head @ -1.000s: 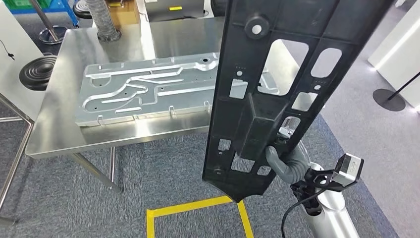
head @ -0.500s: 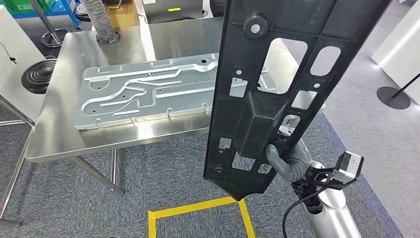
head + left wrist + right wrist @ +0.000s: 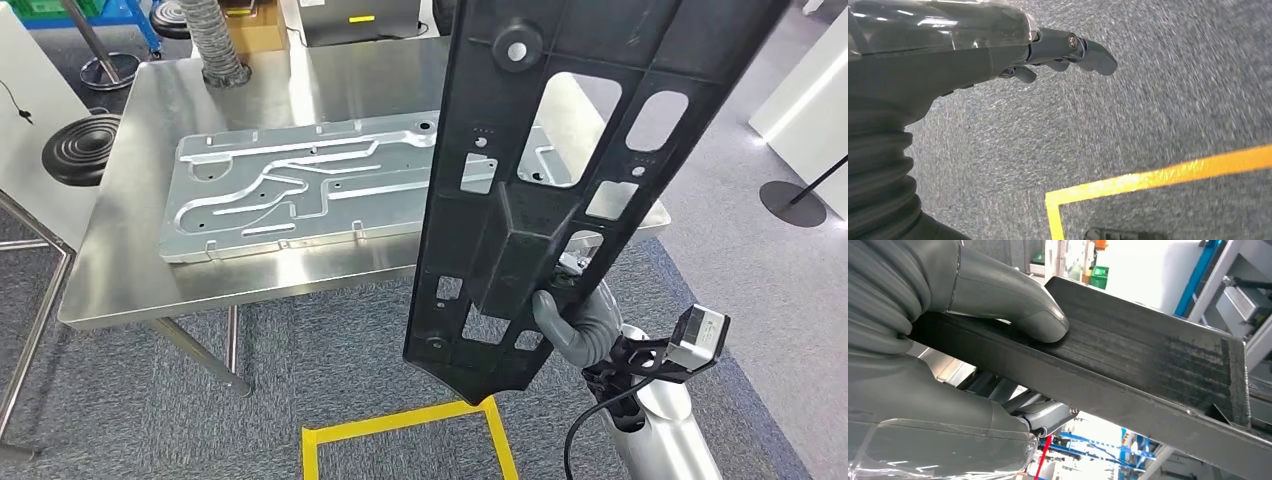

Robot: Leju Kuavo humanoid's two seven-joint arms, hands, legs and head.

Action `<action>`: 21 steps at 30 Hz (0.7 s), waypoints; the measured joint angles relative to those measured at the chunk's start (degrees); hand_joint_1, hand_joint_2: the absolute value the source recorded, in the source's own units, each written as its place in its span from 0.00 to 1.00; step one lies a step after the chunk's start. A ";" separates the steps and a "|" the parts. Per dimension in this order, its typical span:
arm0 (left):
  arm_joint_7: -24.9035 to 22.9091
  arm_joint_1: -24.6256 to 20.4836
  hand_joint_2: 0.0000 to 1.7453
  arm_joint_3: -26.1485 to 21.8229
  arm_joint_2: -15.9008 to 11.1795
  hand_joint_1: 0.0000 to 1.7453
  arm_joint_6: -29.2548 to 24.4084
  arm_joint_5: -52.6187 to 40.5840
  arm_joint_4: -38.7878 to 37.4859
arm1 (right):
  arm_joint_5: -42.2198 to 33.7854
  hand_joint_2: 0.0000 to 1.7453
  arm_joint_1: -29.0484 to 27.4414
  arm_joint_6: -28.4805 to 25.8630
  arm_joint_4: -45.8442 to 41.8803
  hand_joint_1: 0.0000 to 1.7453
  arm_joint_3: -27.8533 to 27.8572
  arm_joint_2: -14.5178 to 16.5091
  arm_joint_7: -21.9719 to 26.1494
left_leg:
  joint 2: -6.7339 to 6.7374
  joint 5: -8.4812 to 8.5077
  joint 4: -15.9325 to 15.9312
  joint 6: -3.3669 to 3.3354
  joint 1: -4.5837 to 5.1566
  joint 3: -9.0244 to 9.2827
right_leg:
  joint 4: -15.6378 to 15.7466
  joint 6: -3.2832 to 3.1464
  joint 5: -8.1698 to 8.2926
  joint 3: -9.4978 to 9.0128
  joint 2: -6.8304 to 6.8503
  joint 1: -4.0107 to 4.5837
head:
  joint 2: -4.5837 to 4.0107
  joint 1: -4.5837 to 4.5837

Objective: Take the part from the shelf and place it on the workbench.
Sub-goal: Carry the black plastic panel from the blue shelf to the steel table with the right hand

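Your right hand is clamped on the black part, thumb pressed on its raised box section, holding the long panel upright above the carpet, just in front of the steel tabletop. A silver stamped plate lies flat on that tabletop. Your left hand hangs empty, fingers loosely extended, above yellow floor tape.

Right hand clamped on black part, grey thumb pressed flat on its ribbed face, darker fingers under the edge, blue shelving blurred behind.
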State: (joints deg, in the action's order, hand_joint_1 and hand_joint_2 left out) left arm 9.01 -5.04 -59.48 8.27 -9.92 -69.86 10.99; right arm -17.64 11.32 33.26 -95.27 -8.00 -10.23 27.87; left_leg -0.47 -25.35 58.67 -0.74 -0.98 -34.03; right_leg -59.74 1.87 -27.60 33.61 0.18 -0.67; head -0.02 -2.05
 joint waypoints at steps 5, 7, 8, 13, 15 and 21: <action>0.09 -0.05 1.00 -0.02 -0.01 0.00 -0.02 0.00 0.00 | 0.00 1.00 -0.05 0.02 0.11 0.97 -0.06 0.00 0.00 | 0.00 -0.23 -0.06 -0.81 0.31 0.15 | -16.02 0.42 -6.27 8.35 -0.03 -0.08 | -0.01 -0.01; 0.09 -0.03 1.00 -0.03 -0.01 0.00 -0.03 -0.01 0.00 | 0.00 1.00 -0.11 0.00 0.23 0.97 -0.09 0.00 0.00 | -0.07 -0.46 -0.05 -0.92 0.57 0.52 | -13.20 -0.07 -3.28 7.53 -0.04 0.01 | 0.00 -0.01; 0.09 -0.04 1.00 -0.04 0.02 0.00 -0.04 -0.01 0.00 | -0.01 1.00 -0.09 0.01 0.27 0.97 -0.09 0.00 0.01 | -0.12 -0.62 -0.06 -0.93 0.69 0.80 | -8.90 -0.55 -0.78 5.61 -0.05 0.17 | 0.00 -0.01; 0.09 -0.10 1.00 -0.04 0.33 0.00 -0.18 -0.03 -0.02 | -0.13 1.00 0.07 0.40 0.28 0.97 -0.06 -0.03 0.17 | -0.06 -1.20 -0.30 0.17 0.89 1.36 | 1.26 -2.13 2.33 1.07 0.01 1.13 | -0.01 0.00; 0.09 -0.12 1.00 -0.05 0.35 0.00 -0.22 -0.02 -0.01 | -0.14 1.00 0.05 0.56 0.27 0.97 -0.06 -0.03 0.18 | 0.09 -1.82 0.26 0.78 0.89 1.42 | 2.18 -2.48 2.53 0.34 -0.01 0.78 | -0.01 0.00; 0.09 0.04 1.00 -0.06 0.32 0.00 -0.32 -0.02 0.00 | -0.10 1.00 -0.22 0.60 0.30 0.97 -0.11 0.12 0.23 | 0.15 -7.01 15.40 2.21 0.33 -6.79 | 2.80 -3.09 1.83 -1.24 0.06 0.42 | 0.00 -0.01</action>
State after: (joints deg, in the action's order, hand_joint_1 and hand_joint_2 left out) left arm 9.10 -5.00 -59.54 8.59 -10.24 -69.88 10.99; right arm -17.74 11.10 33.86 -94.97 -8.11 -10.11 28.10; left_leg -0.32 -32.36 74.07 1.48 -0.66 -40.81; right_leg -56.94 -1.22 -25.77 32.37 0.23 -0.25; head -0.01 -2.06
